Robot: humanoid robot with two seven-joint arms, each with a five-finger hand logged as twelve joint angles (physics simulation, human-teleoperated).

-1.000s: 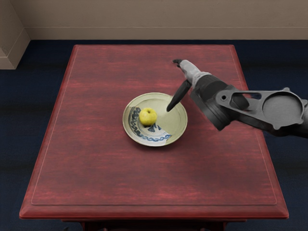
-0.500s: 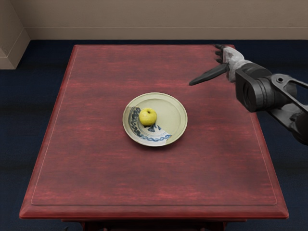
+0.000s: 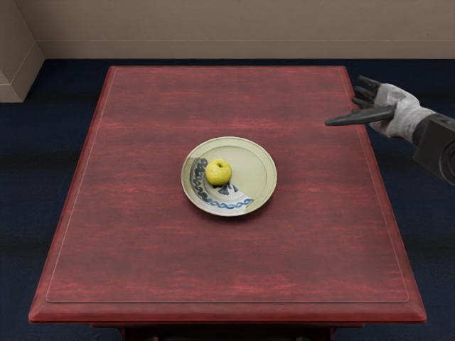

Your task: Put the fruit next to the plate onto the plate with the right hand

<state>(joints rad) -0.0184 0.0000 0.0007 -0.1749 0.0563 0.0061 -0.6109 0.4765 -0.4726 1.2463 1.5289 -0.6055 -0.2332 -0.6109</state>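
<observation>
The right hand (image 3: 392, 109) comes in from the right edge and hangs over the far right corner of the surface (image 3: 142, 234), just at its rim. It is open and holds nothing: the dark fingers (image 3: 355, 118) stretch out nearly flat, one long digit pointing left across the wood, the others fanned out behind it toward the far edge. The pale back of the hand runs into a dark forearm that the picture's edge cuts off.

The yellow apple (image 3: 219, 172) lies well apart from the hand, down and to the left of it, near the middle of the surface. It rests inside the plate (image 3: 260, 170), left of the plate's centre, with its small stem dimple turned upward. Nothing touches it but the plate.

The plate is round and pale greenish cream, with a blue scroll band curving along its lower left inner side, partly under and below the apple. It sits flat on the dark red wooden surface.

Beyond the surface, dark blue floor (image 3: 43, 156) shows on both sides, and a beige wall (image 3: 213, 28) runs along the top.
</observation>
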